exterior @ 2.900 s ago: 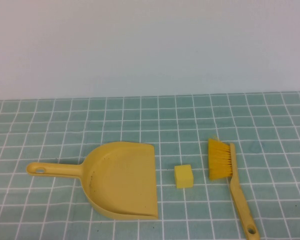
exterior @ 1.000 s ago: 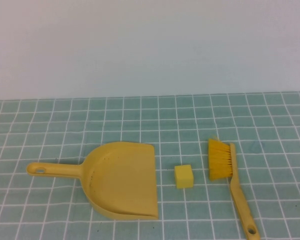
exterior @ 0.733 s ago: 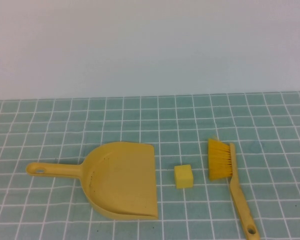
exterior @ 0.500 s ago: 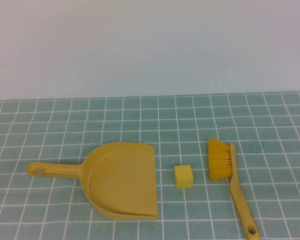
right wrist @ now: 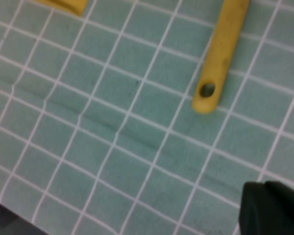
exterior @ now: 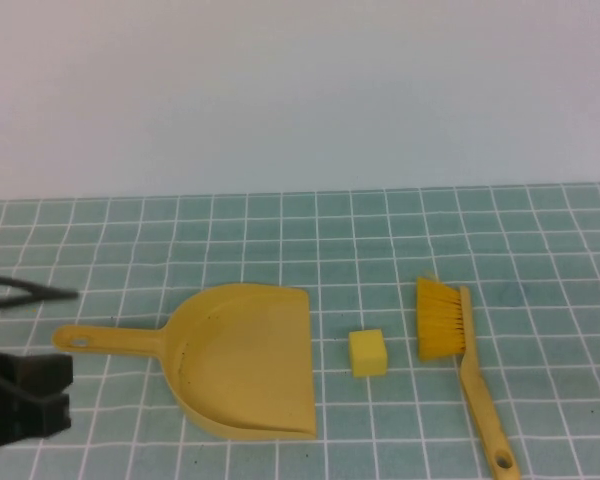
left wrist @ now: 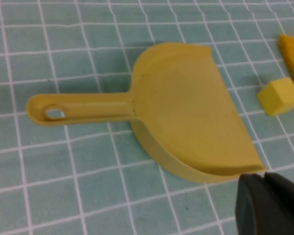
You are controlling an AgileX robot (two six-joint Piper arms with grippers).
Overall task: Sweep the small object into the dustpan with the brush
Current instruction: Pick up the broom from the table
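Green tiles w/ white lines cover the table (exterior: 540,230), and a plain pale wall stands behind it. What's new: the left gripper (exterior: 20,395) has just come into the high view at the near left edge, close to the end of the dustpan (exterior: 245,360) handle. Before, no arm showed at all. So the work is prob. only starting, and nothing has been picked up yet. Left claw is closed tight and holds nothing. The right gripper (right wrist: 272,208) does not show in the high view; only a dark bit of it shows in its own wrist view, closed or nearly so, also holding nothing, over the hole end of the brush (exterior: 460,345) handle. The small object (exterior: 367,352) sits on the tiles between the dustpan's open mouth and the brush bristles, touching neither. The high view shows all 3 things in a row. The left wrist view shows the dustpan up close, plus the cube at the side, but not the brush handle. The right wrist view shows only that handle end, bare tiles and a bit of something yellow at the top left corner.
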